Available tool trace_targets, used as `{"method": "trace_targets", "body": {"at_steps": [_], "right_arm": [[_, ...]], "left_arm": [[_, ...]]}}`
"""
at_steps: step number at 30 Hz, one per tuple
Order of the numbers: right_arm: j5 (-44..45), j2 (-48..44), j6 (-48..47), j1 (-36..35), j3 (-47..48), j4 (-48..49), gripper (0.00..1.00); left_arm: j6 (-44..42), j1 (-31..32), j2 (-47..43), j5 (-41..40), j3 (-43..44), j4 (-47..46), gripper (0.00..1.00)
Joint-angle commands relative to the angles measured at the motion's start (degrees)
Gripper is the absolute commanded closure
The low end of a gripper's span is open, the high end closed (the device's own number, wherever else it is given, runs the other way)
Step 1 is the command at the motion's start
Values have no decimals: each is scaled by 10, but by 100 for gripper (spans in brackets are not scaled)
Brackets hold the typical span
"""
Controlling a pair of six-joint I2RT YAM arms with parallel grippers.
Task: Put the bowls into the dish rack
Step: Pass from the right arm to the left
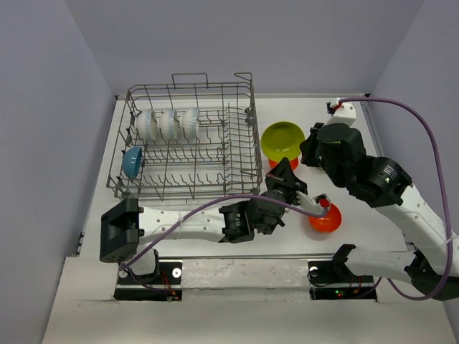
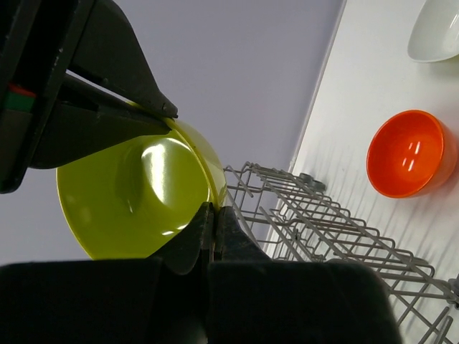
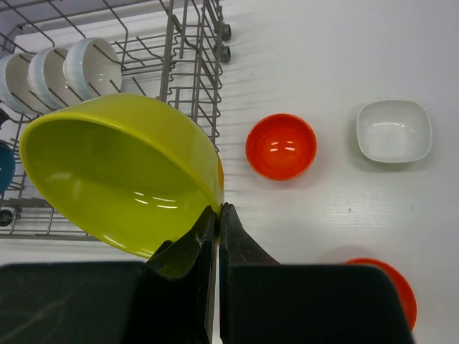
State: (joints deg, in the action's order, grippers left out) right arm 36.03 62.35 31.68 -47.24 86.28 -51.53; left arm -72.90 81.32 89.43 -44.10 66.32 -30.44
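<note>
Lab robot cell: plain grey walls (image 1: 251, 43), white table (image 1: 294, 111).

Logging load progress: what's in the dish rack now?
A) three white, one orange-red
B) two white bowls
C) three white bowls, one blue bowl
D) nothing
C: three white bowls stand in a row in the dish rack, with a blue bowl near its left side.

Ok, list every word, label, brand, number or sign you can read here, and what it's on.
None can be read in any view.
The yellow-green bowl, dish rack and table carry no lettering.
The red and green patch on black housing in the left wrist view is colour only.
</note>
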Motion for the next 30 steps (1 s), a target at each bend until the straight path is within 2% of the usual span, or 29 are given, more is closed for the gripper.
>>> {"method": "trace_targets", "body": {"at_steps": [1, 2, 7, 9, 18, 30], "right_arm": [[25, -19, -2, 1, 3, 28, 99], [24, -20, -1, 1, 3, 28, 99], [23, -24, -3, 1, 3, 25, 99], [22, -25, -3, 1, 4, 24, 99], [11, -27, -4, 1, 6, 22, 99], [8, -28, -7, 1, 18, 13, 99]], "left_arm": [[-18, 4, -4, -35, 35, -56, 100], [-21, 4, -4, -35, 35, -60, 100], [-33, -1, 3, -42, 40, -81, 84], [-38, -1, 5, -42, 40, -88, 82], [-57, -6, 6, -48, 36, -112, 61], [-65, -23, 21, -37, 42, -115, 59]]}}
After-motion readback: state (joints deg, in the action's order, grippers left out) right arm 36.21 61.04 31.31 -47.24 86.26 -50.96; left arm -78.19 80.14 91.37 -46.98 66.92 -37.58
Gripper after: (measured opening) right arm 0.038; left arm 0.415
